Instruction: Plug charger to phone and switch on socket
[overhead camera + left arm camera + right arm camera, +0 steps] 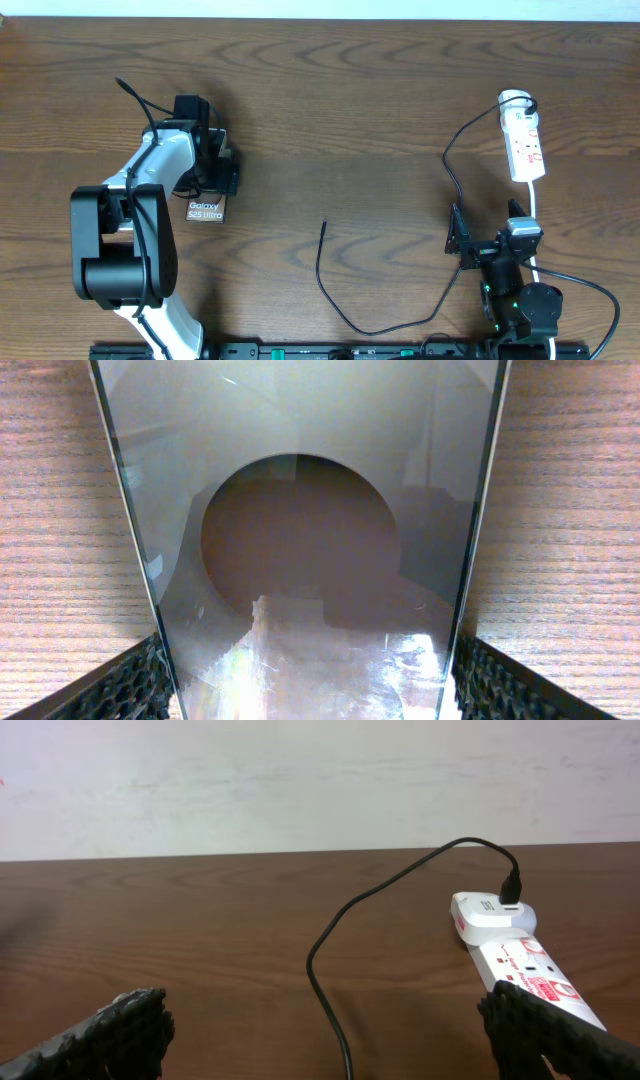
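Although the charger [318, 272] is already seated in the far end of the socket [526, 145], the overhead view shows little else done. Its plug tip [325, 225] lies loose on the table [350, 90], well apart from the phone [206, 210], so the plugging-in is left, and I judge the switching too, though whether the socket is on is too small to read. The left gripper [210, 185] sits over the phone, with only the lettered end showing; the right gripper [488, 235] hangs near the socket's near end, holding nothing. From the left wrist, the phone fills the gap between the fingers [125, 685], which stand wide apart astride it, each hard by a long edge — whether they press it or merely flank it I cannot tell. From the right wrist, the fingertips [110, 1030] are spread fully with bare table between them; the socket lies ahead to the right and the charger's cable ahead between them — neither is touched.
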Robot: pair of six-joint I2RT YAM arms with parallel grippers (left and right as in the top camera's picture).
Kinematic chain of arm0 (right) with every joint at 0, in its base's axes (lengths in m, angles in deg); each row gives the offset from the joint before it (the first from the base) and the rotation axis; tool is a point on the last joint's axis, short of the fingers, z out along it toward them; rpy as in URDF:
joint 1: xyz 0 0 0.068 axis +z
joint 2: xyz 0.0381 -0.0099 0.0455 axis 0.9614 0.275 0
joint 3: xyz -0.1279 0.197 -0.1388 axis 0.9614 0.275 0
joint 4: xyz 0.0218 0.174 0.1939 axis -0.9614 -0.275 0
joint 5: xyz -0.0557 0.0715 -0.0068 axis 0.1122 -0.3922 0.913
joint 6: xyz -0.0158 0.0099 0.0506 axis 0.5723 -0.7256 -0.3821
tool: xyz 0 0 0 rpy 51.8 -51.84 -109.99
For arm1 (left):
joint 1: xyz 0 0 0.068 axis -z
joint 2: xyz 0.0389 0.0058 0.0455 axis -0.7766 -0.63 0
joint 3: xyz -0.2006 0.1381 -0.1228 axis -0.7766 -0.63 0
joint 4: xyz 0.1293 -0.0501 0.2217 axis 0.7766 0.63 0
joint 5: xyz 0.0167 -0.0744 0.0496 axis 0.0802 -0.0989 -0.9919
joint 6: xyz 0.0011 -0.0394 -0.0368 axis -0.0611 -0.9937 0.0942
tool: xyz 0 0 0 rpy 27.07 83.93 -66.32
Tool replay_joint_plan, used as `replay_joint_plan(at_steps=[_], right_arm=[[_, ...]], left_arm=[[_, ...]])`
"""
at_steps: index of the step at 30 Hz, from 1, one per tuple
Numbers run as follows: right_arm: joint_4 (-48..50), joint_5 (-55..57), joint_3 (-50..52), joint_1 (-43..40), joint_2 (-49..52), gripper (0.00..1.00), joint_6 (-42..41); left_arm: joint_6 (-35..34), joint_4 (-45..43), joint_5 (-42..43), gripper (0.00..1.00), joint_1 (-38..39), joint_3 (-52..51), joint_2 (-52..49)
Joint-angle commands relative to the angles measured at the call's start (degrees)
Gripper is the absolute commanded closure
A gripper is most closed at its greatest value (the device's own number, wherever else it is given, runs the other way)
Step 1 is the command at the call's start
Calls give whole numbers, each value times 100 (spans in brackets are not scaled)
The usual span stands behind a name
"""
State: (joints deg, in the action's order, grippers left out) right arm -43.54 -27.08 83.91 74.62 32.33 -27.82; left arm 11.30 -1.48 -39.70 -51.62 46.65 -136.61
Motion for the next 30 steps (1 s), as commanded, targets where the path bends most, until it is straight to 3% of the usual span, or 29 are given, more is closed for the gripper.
replay_joint_plan(at_steps=[1, 30], right_arm=[[-24, 42, 7, -55, -31, 1, -50], [-24, 42, 7, -55, -31, 1, -50]], left_arm=[[72, 17, -52, 16, -28, -92, -87], [72, -74, -52, 16, -28, -234, -87]])
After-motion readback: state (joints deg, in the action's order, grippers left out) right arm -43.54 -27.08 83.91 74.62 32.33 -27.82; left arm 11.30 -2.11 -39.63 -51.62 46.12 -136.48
